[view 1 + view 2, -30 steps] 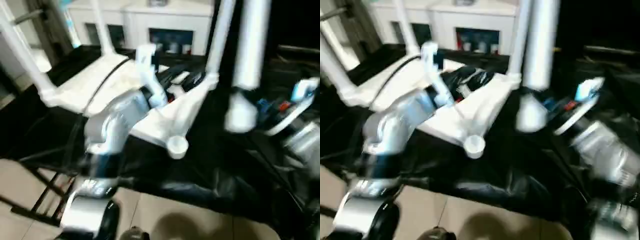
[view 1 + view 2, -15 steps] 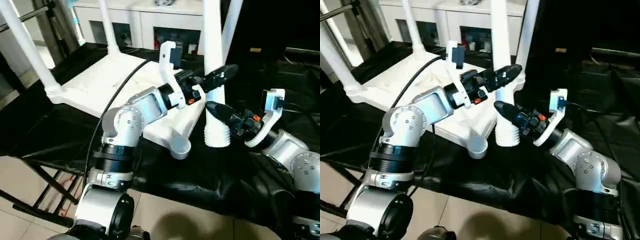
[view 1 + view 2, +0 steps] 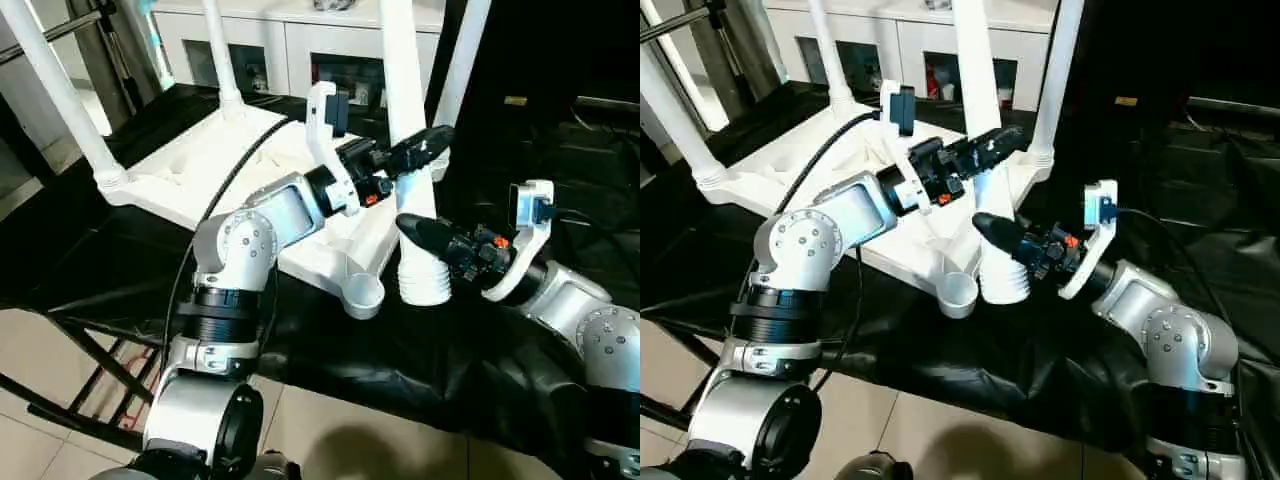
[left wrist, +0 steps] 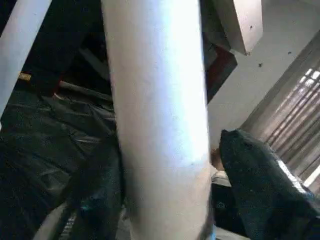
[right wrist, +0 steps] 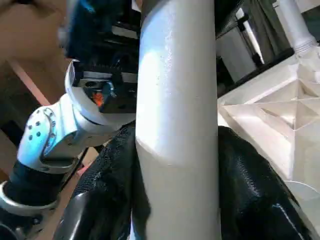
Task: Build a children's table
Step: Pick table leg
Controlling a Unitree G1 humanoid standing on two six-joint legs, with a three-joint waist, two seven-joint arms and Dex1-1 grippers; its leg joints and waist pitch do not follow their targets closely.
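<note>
Black sheet (image 3: 420,370) over bench, tiled floor, white cabinet (image 3: 300,30) behind; right tool (image 3: 415,232) gripping leg (image 3: 405,130), left tool (image 3: 425,145) around it

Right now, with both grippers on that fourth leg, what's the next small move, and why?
Probably shift the loose leg sideways until its ribbed foot sits over the empty corner socket, then lower. The foot hangs in the air beside the socket, not in it. The right gripper grips the leg low down; the left gripper brackets it higher up.
</note>
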